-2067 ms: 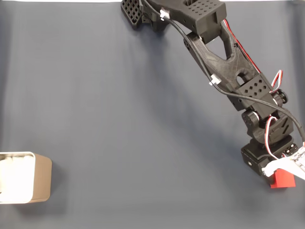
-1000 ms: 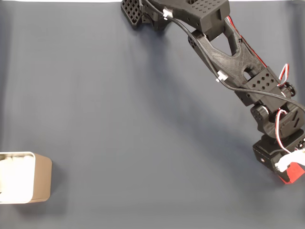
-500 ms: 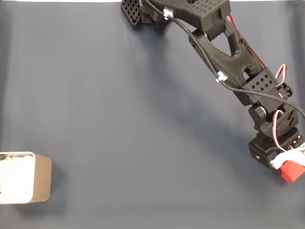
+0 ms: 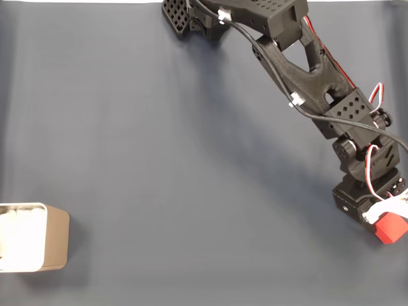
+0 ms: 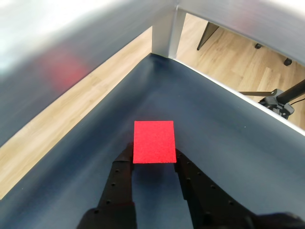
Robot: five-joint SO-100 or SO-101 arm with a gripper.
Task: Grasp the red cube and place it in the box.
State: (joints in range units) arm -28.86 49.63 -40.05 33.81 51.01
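Observation:
The red cube (image 4: 390,229) is at the far right of the fixed view, just under the black wrist. My gripper (image 4: 385,224) is shut on it. In the wrist view the red cube (image 5: 153,141) sits between the two black fingertips (image 5: 122,168), close above the dark mat, and my gripper (image 5: 153,160) holds it at its near edge. The box (image 4: 57,237), tan with a white inside, stands at the far left edge of the fixed view, far from the arm.
A dark grey-blue mat (image 4: 178,166) covers the table. The arm's base (image 4: 191,19) is at the top centre. In the wrist view the mat's corner ends at a metal post (image 5: 164,33), with wooden floor (image 5: 228,52) and a tripod foot (image 5: 281,100) beyond.
Since 2.1 s ago the arm has swung right, carrying the red cube toward the mat's right edge. Over the last half second it has barely moved.

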